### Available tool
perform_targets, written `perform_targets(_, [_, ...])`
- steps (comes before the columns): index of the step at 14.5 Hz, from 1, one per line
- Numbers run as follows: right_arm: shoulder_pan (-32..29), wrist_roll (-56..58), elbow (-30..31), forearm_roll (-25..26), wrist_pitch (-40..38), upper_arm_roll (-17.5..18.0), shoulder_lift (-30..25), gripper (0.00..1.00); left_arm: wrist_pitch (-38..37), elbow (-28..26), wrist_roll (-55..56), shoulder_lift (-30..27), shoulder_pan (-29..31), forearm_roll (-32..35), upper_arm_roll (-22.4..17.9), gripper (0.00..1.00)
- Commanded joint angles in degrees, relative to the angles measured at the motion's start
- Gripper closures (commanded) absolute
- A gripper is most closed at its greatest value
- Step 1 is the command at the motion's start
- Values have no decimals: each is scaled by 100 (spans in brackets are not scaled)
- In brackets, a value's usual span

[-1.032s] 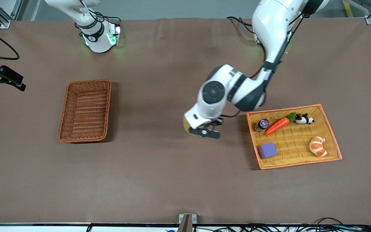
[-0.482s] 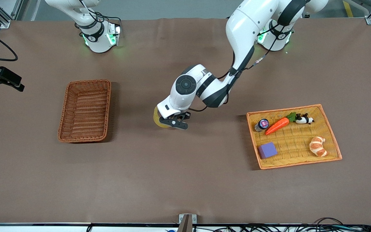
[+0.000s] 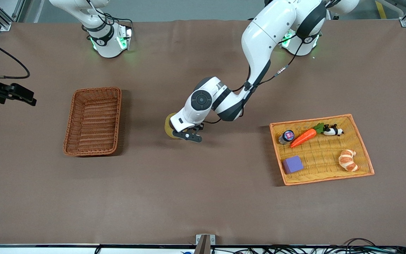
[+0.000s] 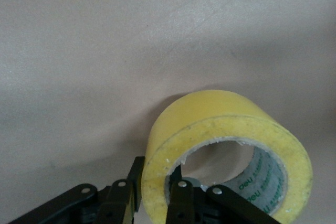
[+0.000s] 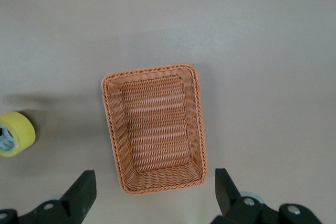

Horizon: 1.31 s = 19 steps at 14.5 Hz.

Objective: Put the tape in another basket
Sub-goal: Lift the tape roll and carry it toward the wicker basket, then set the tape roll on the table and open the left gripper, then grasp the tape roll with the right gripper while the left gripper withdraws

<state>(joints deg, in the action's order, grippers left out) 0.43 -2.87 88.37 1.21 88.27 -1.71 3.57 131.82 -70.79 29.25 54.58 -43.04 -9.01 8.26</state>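
The tape (image 3: 169,129) is a yellowish roll with a grey core. My left gripper (image 3: 186,136) is shut on its wall, one finger inside the hole and one outside, as the left wrist view shows (image 4: 156,184). It holds the tape (image 4: 226,148) flat over the bare table between the two baskets. The reddish-brown wicker basket (image 3: 93,120) stands empty toward the right arm's end. My right gripper (image 3: 16,94) is open and empty, high up beside that basket. Its wrist view looks down on the basket (image 5: 153,135) and the tape (image 5: 16,134).
A flat yellow tray with an orange rim (image 3: 326,179) lies toward the left arm's end. It holds a carrot (image 3: 303,137), a panda toy (image 3: 332,131), a croissant (image 3: 348,160), a purple block (image 3: 292,164) and a small jar (image 3: 287,135).
My left gripper has carried the tape away from the yellow tray toward the wicker basket, slowing in the last half second. My right gripper has shifted slightly toward the basket.
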Motion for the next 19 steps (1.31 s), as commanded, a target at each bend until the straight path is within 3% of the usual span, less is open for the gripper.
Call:
perform_targets(1, [45, 24, 241, -69, 234, 40, -67, 0, -365, 153, -16, -175, 68, -154, 26, 9])
perform_targets(2, [54, 24, 294, -69, 322, 48, -67, 0, -628, 144, 27, -342, 85, -128, 9, 4])
perform_targets(5, [63, 24, 531, -69, 585, 346, -49, 0, -1121, 83, 273, -912, 278, -101, -44, 0])
perform_targets(10, [194, -90, 927, -69, 1376, 1005, 257, 0, -2045, 3, 318, -2090, 1515, -84, -35, 0])
perform_targets(14, [1194, -1378, 1102, 2, 2324, 1042, 995, 0, -2721, -5, 187, -2811, 2404, -57, -35, 0])
perform_targets(17, [1872, -2039, 1444, 45, 3176, 1033, 1400, 0, -2995, -5, -59, -3198, 2975, 477, -35, 0])
perform_targets(19, [2233, -2558, 1840, 369, 3957, 1033, 1707, 0, -3039, -145, -636, -3410, 3353, 724, -27, 0])
